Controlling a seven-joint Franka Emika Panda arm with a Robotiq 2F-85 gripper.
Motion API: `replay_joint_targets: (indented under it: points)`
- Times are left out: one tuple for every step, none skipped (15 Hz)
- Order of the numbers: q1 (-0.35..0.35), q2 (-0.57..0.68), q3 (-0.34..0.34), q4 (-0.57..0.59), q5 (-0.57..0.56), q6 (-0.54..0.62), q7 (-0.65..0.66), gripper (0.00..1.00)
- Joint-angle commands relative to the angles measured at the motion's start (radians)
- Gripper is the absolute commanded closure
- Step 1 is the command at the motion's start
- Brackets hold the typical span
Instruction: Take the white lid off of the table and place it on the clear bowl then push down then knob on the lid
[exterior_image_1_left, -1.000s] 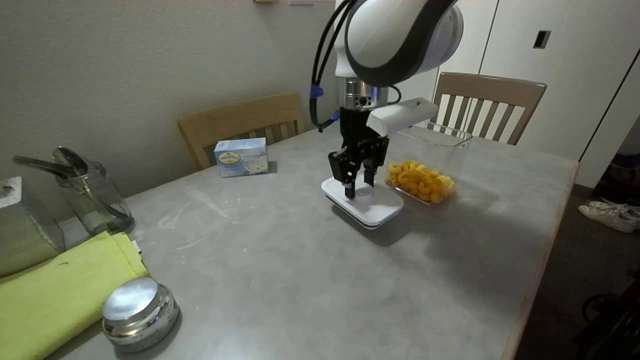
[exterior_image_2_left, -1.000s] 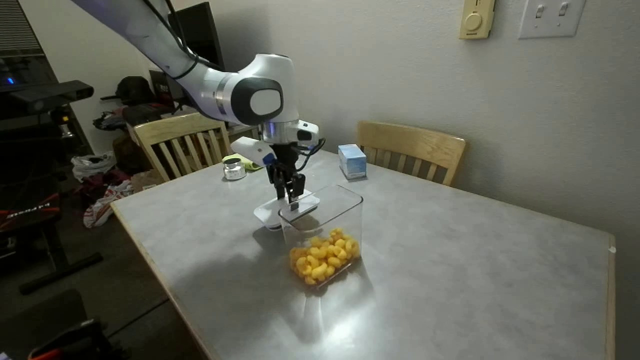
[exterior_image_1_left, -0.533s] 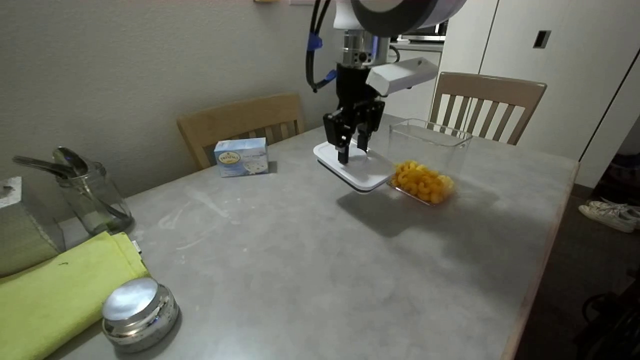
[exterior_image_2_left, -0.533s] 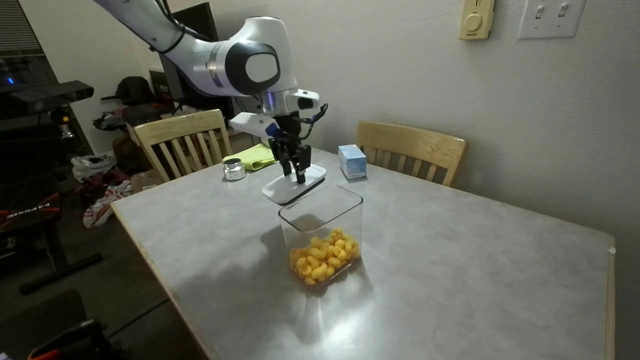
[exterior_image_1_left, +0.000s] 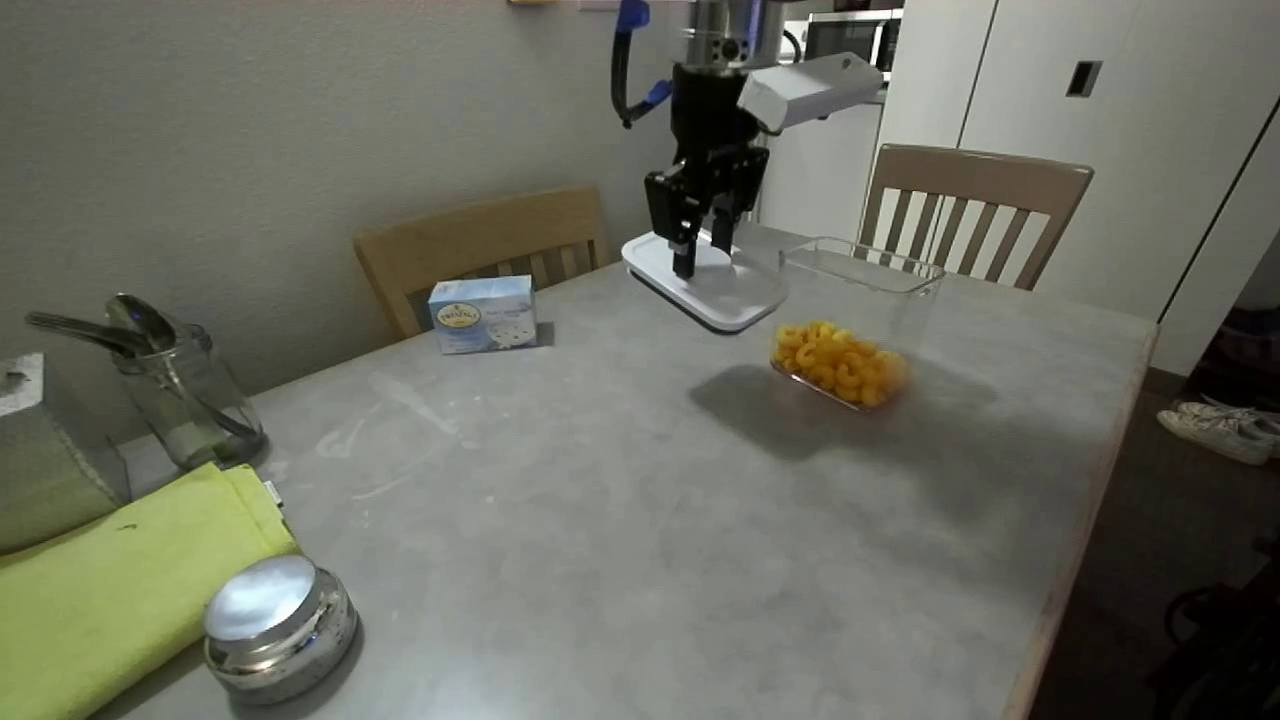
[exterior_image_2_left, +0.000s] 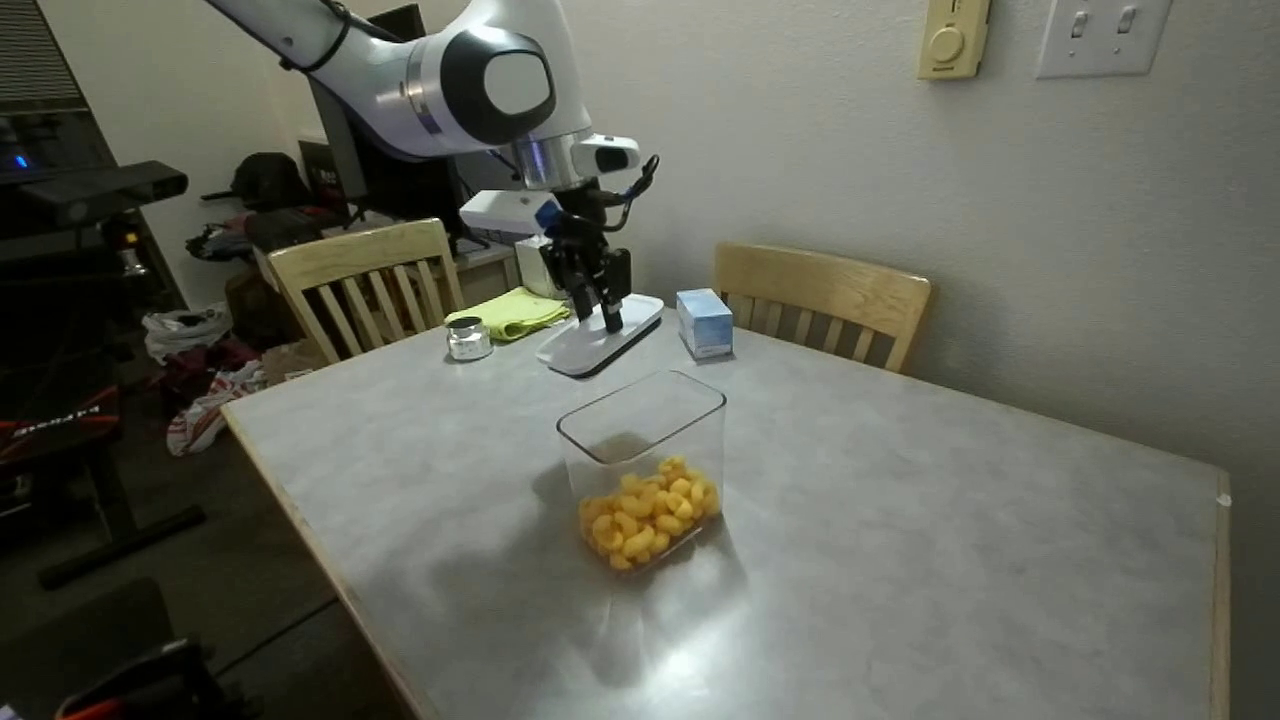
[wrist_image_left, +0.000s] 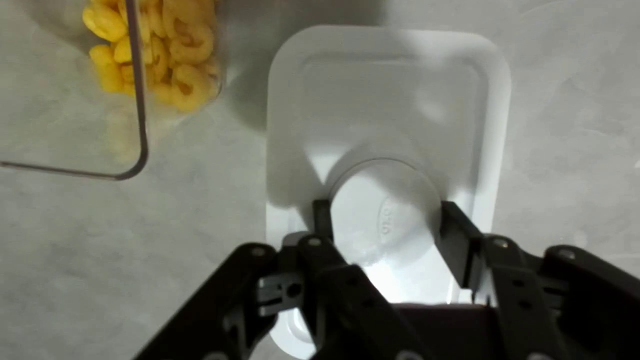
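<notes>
My gripper is shut on the round raised knob of the white lid, with a finger on each side. The white lid hangs roughly level in the air, its shadow on the grey table well apart from it. It also shows in an exterior view and in the wrist view. The clear bowl stands upright on the table beside the lid, open at the top, with orange-yellow pieces in its bottom. In the wrist view the bowl's rim is at the upper left, apart from the lid.
A blue-white box stands near the wall side. A glass jar with cutlery, a yellow cloth and a round metal container are at the table's far end from the bowl. Chairs stand along the table edges.
My gripper has risen with the white lid, from just above the table to well above it. The lid's shadow has separated from it. The bowl has not moved.
</notes>
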Motion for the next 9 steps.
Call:
replay_joint_targets:
  points:
    - [0.011,-0.026,-0.017,0.028,-0.029,-0.061,-0.006,0.71]
    - [0.009,-0.027,-0.016,0.037,-0.031,-0.07,-0.009,0.71]
    - [0.006,-0.029,-0.015,0.044,-0.03,-0.079,-0.016,0.71]
    - [0.003,-0.031,-0.015,0.05,-0.032,-0.086,-0.023,0.71]
    - [-0.002,-0.036,-0.015,0.053,-0.03,-0.091,-0.035,0.71]
    - [-0.006,-0.041,-0.015,0.058,-0.028,-0.098,-0.044,0.71]
    - [-0.011,-0.047,-0.017,0.062,-0.027,-0.112,-0.056,0.71]
    - [-0.013,-0.055,-0.022,0.066,-0.033,-0.128,-0.062,0.71]
    - [-0.018,-0.067,-0.027,0.063,-0.04,-0.136,-0.076,0.71]
